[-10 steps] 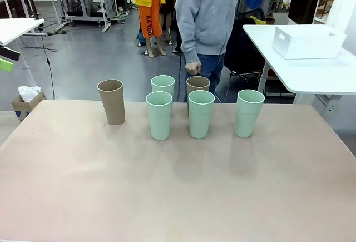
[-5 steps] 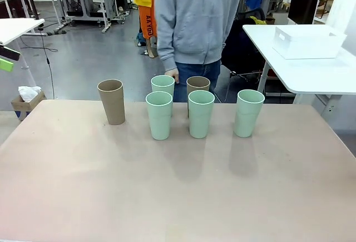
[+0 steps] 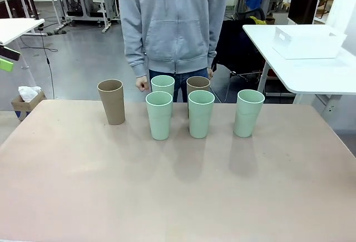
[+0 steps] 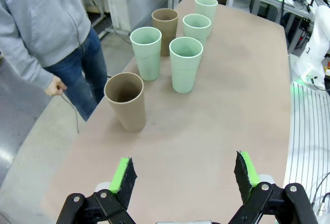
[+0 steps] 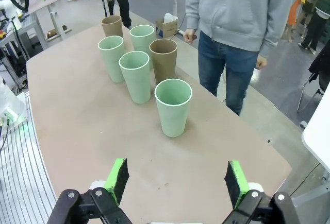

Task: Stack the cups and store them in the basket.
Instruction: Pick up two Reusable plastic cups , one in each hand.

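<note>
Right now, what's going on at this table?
Nothing is being handled. Six cups, four mint green and two tan-brown, stand upright and unstacked on the table. The left gripper and right gripper hang open over the table, clear of the cups. A person stands at the far edge, touching nothing. The white basket sits on a neighbouring table.

A glossy grey floor (image 3: 83, 58) is stretching away behind the beige counter (image 3: 167, 197). A white table (image 3: 311, 72) is standing at the right. Another table's corner (image 3: 16, 28) is jutting in at the left, with a cardboard box (image 3: 22, 104) sitting on the floor near it.
</note>
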`<state>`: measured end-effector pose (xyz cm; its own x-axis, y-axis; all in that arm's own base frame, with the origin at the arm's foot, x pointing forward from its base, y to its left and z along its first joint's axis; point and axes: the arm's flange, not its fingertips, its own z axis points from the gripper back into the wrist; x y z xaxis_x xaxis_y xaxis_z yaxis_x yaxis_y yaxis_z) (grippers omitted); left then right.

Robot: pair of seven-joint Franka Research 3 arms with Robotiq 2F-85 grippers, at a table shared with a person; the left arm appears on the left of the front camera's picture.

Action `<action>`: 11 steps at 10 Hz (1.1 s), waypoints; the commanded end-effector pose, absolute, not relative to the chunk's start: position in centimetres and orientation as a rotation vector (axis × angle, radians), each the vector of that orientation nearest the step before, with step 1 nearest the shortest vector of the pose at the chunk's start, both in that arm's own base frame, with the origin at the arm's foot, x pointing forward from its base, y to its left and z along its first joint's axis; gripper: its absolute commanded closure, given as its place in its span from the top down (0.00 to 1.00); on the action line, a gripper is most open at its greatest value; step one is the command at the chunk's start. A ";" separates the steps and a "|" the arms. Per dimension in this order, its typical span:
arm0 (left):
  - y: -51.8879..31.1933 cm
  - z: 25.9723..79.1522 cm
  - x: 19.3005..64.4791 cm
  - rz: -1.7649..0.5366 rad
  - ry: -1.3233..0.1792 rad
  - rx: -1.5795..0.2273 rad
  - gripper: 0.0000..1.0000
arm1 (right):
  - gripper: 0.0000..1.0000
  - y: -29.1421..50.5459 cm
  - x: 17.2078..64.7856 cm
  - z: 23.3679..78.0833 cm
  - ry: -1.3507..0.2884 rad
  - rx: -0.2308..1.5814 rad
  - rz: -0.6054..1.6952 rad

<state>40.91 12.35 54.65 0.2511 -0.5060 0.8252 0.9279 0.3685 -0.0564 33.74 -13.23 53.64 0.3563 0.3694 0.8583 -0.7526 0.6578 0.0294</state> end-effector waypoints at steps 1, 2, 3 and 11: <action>12.3 54.8 41.1 -1.074 -0.844 -0.636 1.00 | 1.00 -13.4 34.0 53.7 -0.982 0.469 0.782; 12.3 54.8 41.1 -1.074 -0.844 -0.636 1.00 | 1.00 -13.4 34.0 53.7 -0.982 0.469 0.782; 12.3 54.8 41.1 -1.074 -0.844 -0.636 1.00 | 1.00 -13.4 34.0 53.7 -0.982 0.469 0.782; 12.3 54.8 41.1 -1.074 -0.844 -0.636 1.00 | 1.00 -13.4 34.0 53.7 -0.982 0.469 0.782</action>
<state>40.91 12.35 54.65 0.2511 -0.5059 0.8253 0.9279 0.3686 -0.0564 33.70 -13.24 53.55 0.3545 0.3691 0.8591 -0.7564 0.6533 0.0315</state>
